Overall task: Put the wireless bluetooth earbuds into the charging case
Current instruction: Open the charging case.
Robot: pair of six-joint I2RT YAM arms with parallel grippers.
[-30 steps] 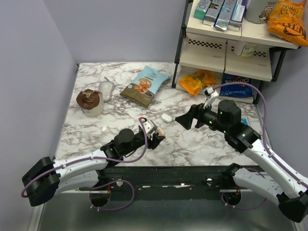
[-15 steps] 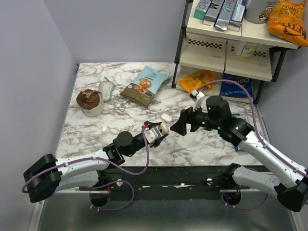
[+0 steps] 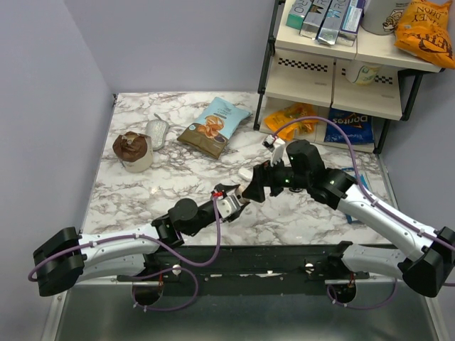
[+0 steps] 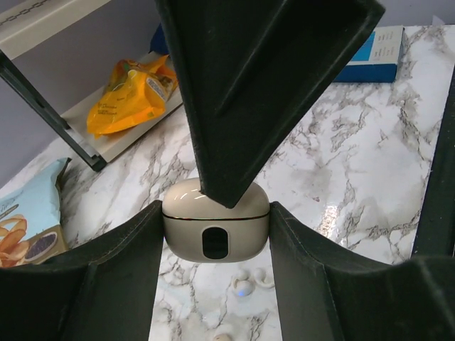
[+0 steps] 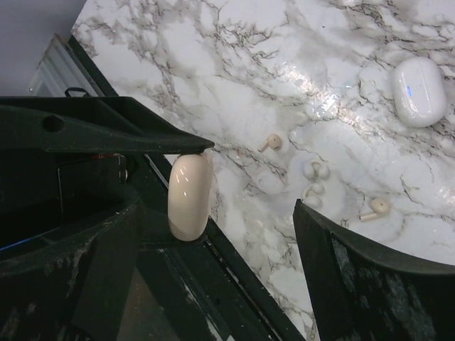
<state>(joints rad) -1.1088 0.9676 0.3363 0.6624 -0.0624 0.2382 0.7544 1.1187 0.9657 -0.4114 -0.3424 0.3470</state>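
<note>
Both wrist views show the wireless bluetooth earbuds (image 5: 313, 170) lying on the counter (image 5: 249, 42); from overhead they're lost. The left pincer (image 3: 231, 202) is clamped on the charging case (image 4: 215, 229), held off the counter near them. The right pincer (image 5: 252, 177) gapes wide, one finger touching the case.

Left end effector (image 3: 235, 199) clamped, right end effector (image 3: 254, 190) agape, close together.

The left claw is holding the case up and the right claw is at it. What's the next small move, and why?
Probably use the right claw to lever the lid up. The charging case looks shut, clamped in the left claw, one finger of the open right claw rests at its top, and the earbuds lie loose on the marble.
</note>
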